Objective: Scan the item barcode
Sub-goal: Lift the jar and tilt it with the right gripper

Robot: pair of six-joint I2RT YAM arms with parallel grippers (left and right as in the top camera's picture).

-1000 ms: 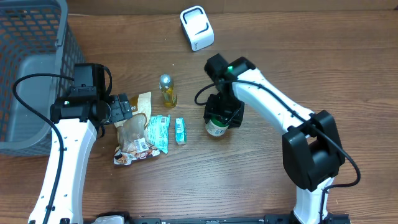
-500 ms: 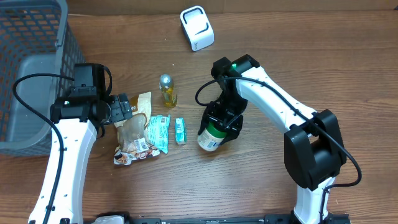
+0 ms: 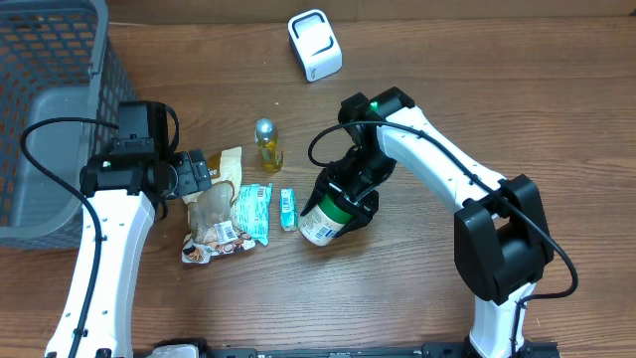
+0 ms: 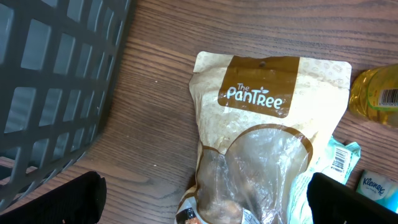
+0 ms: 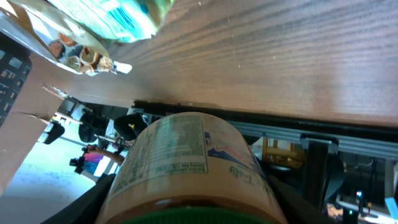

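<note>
Two grippers are shown. The right gripper [image 3: 350, 191] is clamped on a labelled jar [image 3: 321, 221], which is held tilted at its fingertips, seemingly clear of the table [image 3: 417, 298]. The left gripper [image 3: 199, 177] is spread wide and empty above a snack pouch [image 4: 270, 124]. The presenting step is judged to be in hand. Next, the barcode, visible on the label in the overhead view, must be turned toward the white scanner [image 3: 315, 45], well apart beyond the right gripper.

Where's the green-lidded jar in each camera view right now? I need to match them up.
Overhead: jar at centre, tilted, held in the right gripper.
Left wrist: not in it.
Right wrist: jar at bottom centre, filling the foreground.
Shared landmark: teal packet, in all three.
</note>
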